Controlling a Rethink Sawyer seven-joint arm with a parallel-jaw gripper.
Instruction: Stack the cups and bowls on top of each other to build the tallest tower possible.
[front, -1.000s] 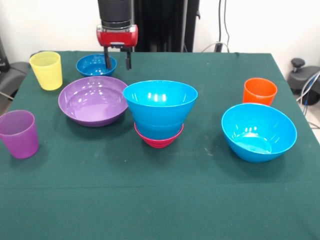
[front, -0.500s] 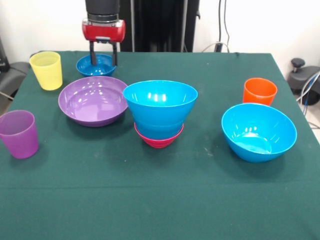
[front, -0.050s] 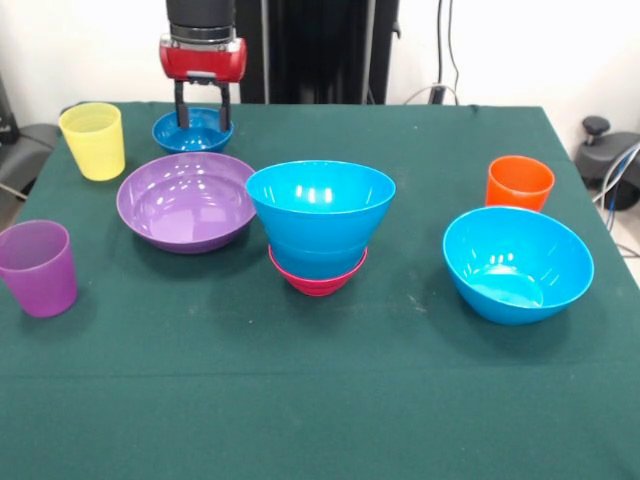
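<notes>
I am hanging my gripper (front, -0.050s: 203, 106) over the small dark blue bowl (front, -0.050s: 192, 131) at the far left of the green table (front, -0.050s: 320, 400). My two black fingers (front, -0.050s: 181, 105) are standing apart, released and gripping nothing, and their tips are dipping toward the bowl's mouth; whether they are touching its rim I cannot tell.

Just in front of that bowl, the wide purple bowl (front, -0.050s: 186, 201) is sitting upright on the cloth. The yellow cup (front, -0.050s: 93, 140) is standing to the left of both, near the table's left edge, and the purple cup (front, -0.050s: 38, 267) is standing further forward on the same side, apart from the purple bowl.

At mid-table the tower (front, -0.050s: 320, 228) is standing as two pieces: a light blue bowl (front, -0.050s: 320, 215) nesting in a magenta bowl (front, -0.050s: 317, 278), of which only the lower part is showing. It is sitting just right of the purple bowl, close but with no contact I can make out.

On the right, the orange cup (front, -0.050s: 519, 183) is standing alone, and another light blue bowl (front, -0.050s: 517, 263) is resting just in front of it, tipping slightly toward the camera.
</notes>
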